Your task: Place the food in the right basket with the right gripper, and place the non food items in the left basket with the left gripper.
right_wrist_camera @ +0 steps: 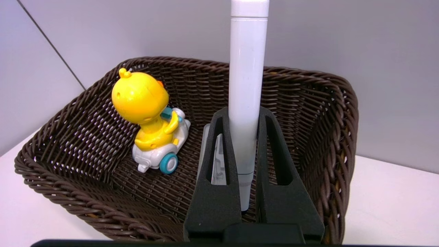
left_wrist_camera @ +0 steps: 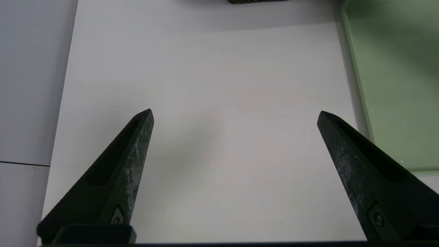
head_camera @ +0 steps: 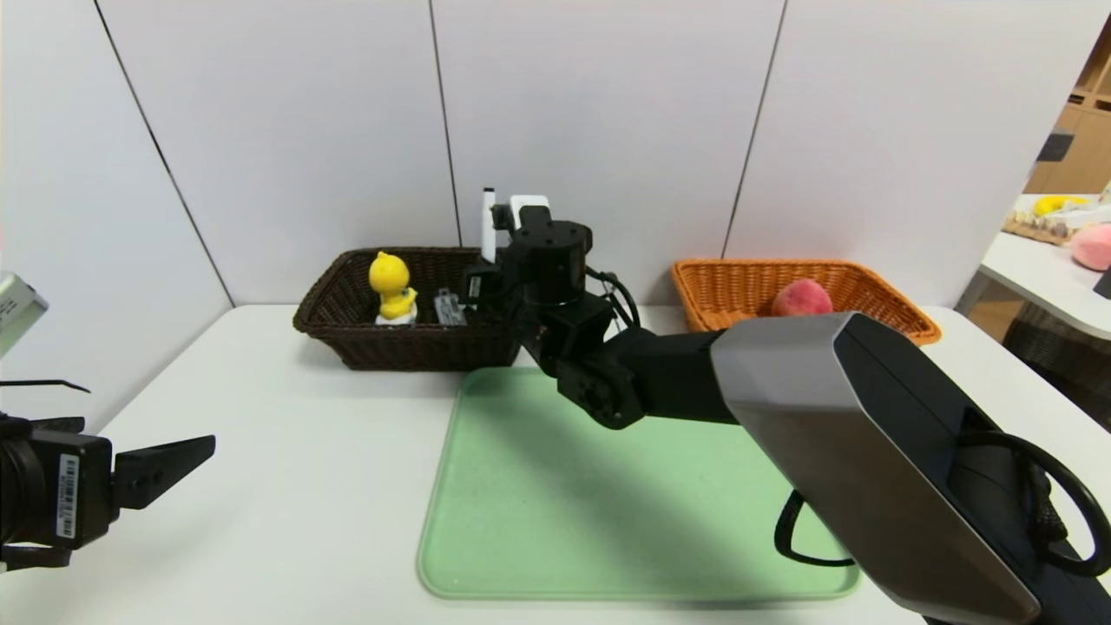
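Note:
My right gripper (right_wrist_camera: 244, 113) is shut on a slim white pen (right_wrist_camera: 247, 68), holding it upright above the left basket (right_wrist_camera: 343, 113), the dark brown wicker one (head_camera: 347, 347). Inside that basket a yellow duck toy (right_wrist_camera: 147, 120) on its white wheeled base stands beside a flat grey case (right_wrist_camera: 205, 137), partly hidden behind my fingers. In the head view the pen (head_camera: 488, 224) sticks up over the basket's right end. The peach (head_camera: 801, 298) lies in the right basket (head_camera: 903, 312), the orange-tan one. My left gripper (left_wrist_camera: 236, 114) hangs open and empty over bare table at the near left.
A pale green mat (head_camera: 608, 521) covers the table's middle, and my right arm (head_camera: 781, 391) reaches across it. Grey wall panels stand right behind both baskets. A side table at the far right carries a pink rounded object (head_camera: 1095, 246).

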Controlling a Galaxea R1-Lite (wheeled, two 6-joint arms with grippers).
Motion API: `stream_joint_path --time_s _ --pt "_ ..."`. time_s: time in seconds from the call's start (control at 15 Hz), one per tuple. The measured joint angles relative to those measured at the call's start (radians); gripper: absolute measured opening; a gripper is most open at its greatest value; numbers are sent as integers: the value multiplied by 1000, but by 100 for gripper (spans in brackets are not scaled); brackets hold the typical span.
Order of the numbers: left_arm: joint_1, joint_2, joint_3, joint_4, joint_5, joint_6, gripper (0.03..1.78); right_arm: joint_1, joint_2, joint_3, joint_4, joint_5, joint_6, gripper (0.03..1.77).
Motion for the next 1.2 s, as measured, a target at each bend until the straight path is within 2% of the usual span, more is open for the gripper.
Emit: stream_joint_path --time_s 0.27,0.4,0.6,0.8,1.0,1.2 --pt "0 6 0 -1 -1 0 169 -12 7 0 4 4 0 17" --pt "0 8 0 -1 -1 0 169 -11 10 0 5 4 -4 54" --pt "0 14 -4 -2 0 0 169 -12 17 0 0 1 -18 92" --pt "0 18 -10 -3 3 0 169 -11 16 0 0 1 -23 117" --pt "0 27 -38 -3 6 0 169 -11 -20 0 10 -1 -27 135" --pt "3 52 -127 -3 7 5 169 -16 -126 1 51 -2 -90 146"
